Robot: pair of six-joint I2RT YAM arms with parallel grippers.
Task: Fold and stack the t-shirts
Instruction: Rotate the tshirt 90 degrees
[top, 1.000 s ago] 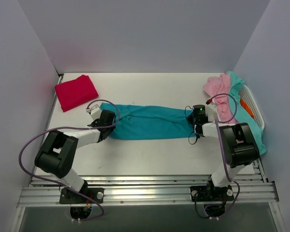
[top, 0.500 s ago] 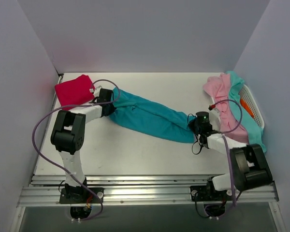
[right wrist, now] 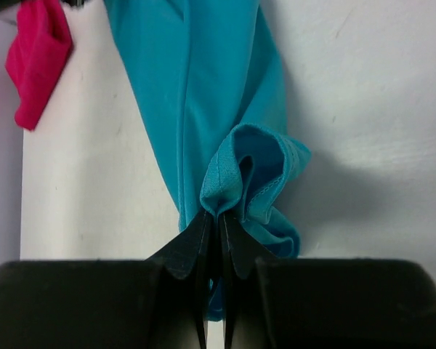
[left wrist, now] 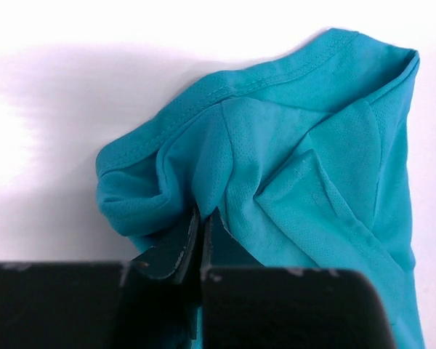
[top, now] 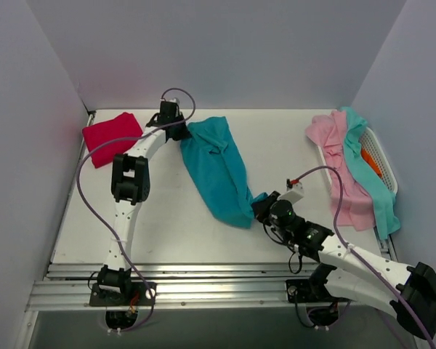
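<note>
The deep teal t-shirt (top: 218,171) lies as a long folded strip, running from the far middle of the table down to the near middle. My left gripper (top: 180,131) is shut on its far end, pinching a bunched fold (left wrist: 203,211). My right gripper (top: 260,208) is shut on its near end, pinching a hemmed fold (right wrist: 219,212). The crimson-red t-shirt (top: 112,137) lies folded at the far left; it also shows in the right wrist view (right wrist: 38,58). The teal shirt shows in the left wrist view (left wrist: 305,174).
A white basket (top: 378,156) stands at the right edge, with an orange shirt (top: 370,161) inside. A pale pink shirt (top: 341,163) and a light aqua shirt (top: 370,182) hang over its rim. Grey walls close in the table on three sides.
The teal shirt has swung from lying across the table to running far-to-near. My left gripper moved to the far middle with its end. My right gripper moved nearer and left with the other end.
</note>
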